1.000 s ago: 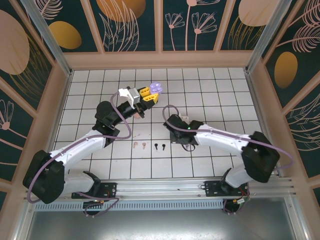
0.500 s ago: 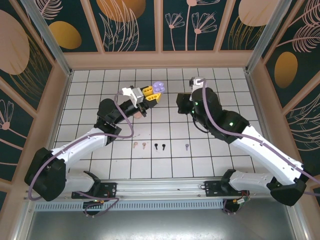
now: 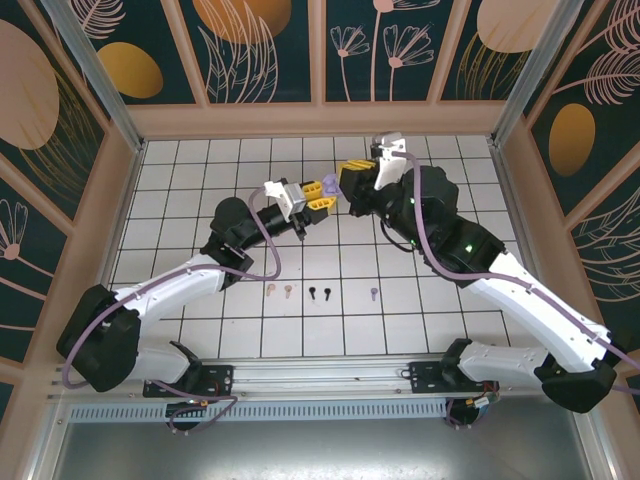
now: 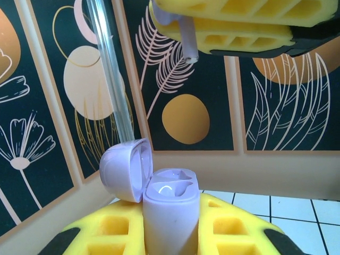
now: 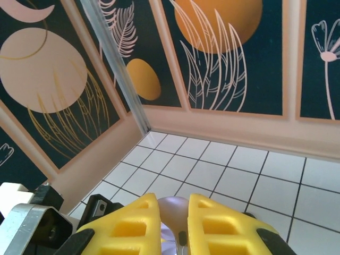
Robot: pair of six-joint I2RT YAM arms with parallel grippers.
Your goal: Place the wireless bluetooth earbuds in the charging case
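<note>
Earbuds (image 3: pixel 326 293), small stemmed plastic ones, loose on near white tiles (image 3: pixel 400 330): pink pair (image 3: pixel 272 292), black pair (image 3: pixel 312 293), one lavender (image 3: pixel 373 294). Farther back, left gripper (image 3: pixel 316 193) clamped on open lavender charging case (image 4: pixel 170 204); just right of it, right gripper (image 3: pixel 350 180) pinching second lavender earbud (image 4: pixel 189 47), stem aimed at sockets.

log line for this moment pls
left gripper: shut on open case | right gripper: shut on lavender bud | bud close to case, not yet in
</note>
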